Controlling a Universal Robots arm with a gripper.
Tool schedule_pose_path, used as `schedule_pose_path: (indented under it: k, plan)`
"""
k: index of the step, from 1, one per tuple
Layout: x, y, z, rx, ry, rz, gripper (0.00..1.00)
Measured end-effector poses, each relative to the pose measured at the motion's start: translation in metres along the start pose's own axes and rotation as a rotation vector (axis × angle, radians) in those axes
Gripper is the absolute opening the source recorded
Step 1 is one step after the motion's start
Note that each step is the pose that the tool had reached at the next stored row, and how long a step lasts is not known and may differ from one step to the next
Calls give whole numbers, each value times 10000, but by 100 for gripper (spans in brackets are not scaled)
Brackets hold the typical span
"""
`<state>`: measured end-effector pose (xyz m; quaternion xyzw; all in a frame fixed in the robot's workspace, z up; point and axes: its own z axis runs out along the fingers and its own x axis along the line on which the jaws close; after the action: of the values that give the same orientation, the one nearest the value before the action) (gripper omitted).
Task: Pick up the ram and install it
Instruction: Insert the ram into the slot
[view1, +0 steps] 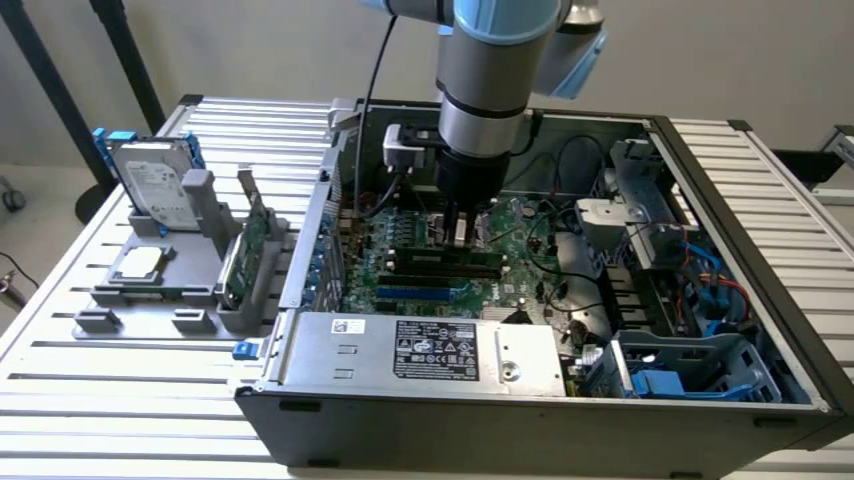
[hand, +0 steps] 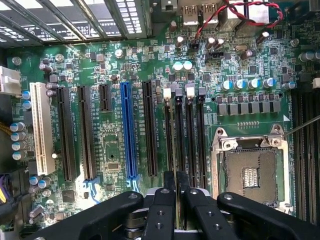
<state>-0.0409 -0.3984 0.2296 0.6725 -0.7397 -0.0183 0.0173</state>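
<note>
The ram (view1: 434, 258) is a long dark stick with a row of chips. It stands on edge over the memory slots (hand: 192, 135) of the green motherboard (view1: 400, 235), inside the open computer case (view1: 747, 230). My gripper (view1: 461, 238) reaches straight down into the case and its two black fingers are shut on the stick's top edge near the middle. In the wrist view, the gripper (hand: 176, 182) has its fingertips almost together, with the ram (hand: 178, 135) running away from them as a thin dark line. Whether the stick is fully seated I cannot tell.
A hard drive (view1: 154, 185) and a green expansion card (view1: 247, 255) stand in a grey holder (view1: 147, 290) at the exterior view's left. The power supply (view1: 427, 350) lies along the case front. A blue slot (hand: 127, 130) and the open processor socket (hand: 250, 172) flank the memory slots.
</note>
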Motion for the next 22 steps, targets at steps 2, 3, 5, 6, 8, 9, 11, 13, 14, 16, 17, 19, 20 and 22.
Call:
schedule_pose_path:
  k: [2, 3, 5, 6, 8, 9, 11, 13, 14, 16, 17, 19, 20, 22]
  plan:
    - [2, -1, 0, 0, 0, 0, 14]
    - [3, -1, 0, 0, 0, -1, 14]
    - [6, -1, 0, -1, 0, -4, 14]
    - [6, -1, 0, -1, 1, -11, 14]
    - [6, -1, 1, -1, 3, -37, 14]
    - [7, -1, 1, -1, 3, -58, 14]
    - [7, -2, 2, -1, 8, -104, 14]
    - [6, -2, 5, 0, 8, -146, 14]
    - [7, -2, 6, 0, 8, -154, 14]
    - [6, -2, 8, 0, 8, -155, 14]
    - [7, -2, 9, 0, 9, -155, 14]
    - [7, -2, 12, -1, 9, -155, 14]
    - [7, -2, 14, 0, 8, -155, 14]
    - [7, -2, 20, 0, 9, -154, 14]
